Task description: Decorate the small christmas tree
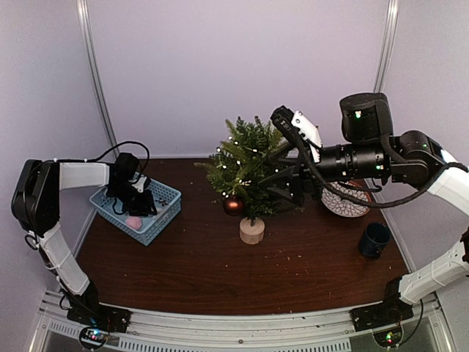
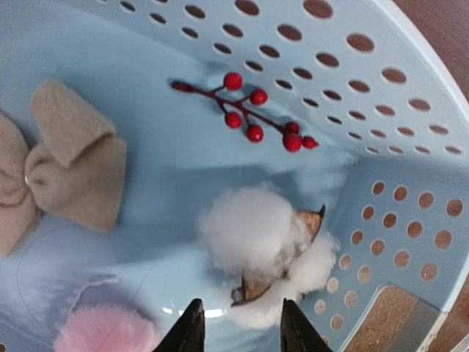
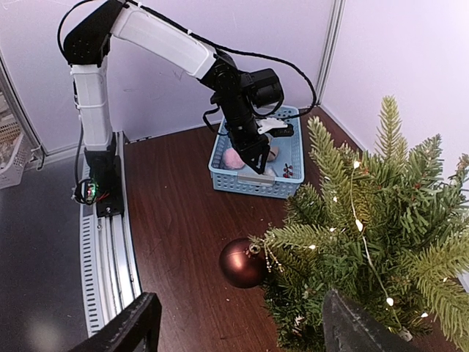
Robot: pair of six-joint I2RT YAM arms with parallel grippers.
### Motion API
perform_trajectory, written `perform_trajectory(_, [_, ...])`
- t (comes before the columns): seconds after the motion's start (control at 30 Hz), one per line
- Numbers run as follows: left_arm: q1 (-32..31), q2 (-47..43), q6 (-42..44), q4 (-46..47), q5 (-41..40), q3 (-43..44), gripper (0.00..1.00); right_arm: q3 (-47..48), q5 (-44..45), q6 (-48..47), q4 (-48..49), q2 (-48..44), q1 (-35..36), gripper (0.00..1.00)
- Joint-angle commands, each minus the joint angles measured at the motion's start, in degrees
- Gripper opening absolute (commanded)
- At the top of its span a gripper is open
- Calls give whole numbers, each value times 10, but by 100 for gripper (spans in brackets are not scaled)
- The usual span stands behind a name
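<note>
The small christmas tree (image 3: 366,220) ahead of the open, empty right tool (image 3: 242,323) bears only one bauble (image 3: 242,262); half-open left tool (image 2: 242,326) straddles a cotton boll (image 2: 256,235).

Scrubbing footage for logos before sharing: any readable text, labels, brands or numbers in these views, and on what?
No readable text in any of the three views.
basket: plain blue wall with holes, no label.
plate: a printed pattern only, no letters.
mug: dark, no marking visible.
bauble: plain.
left arm: white cover, no marking visible.
</note>
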Motion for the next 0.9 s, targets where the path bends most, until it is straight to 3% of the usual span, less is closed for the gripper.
perform_trajectory(0.0, [12, 41, 19, 47, 16, 40, 34, 9, 13, 10, 5, -11, -2, 79])
perform_trajectory(0.13, [14, 78, 26, 54, 31, 61, 27, 17, 19, 8, -3, -8, -2, 78])
perform_trajectory(0.33, [15, 73, 32, 38, 40, 70, 1, 22, 27, 3, -9, -10, -2, 78])
perform_trajectory(0.73, [22, -119, 22, -6, 3, 23, 0, 15, 16, 6, 2, -22, -2, 78])
perform_trajectory(0.87, [22, -229, 11, 25, 58, 7, 0, 12, 2, 18, 18, -27, -1, 78])
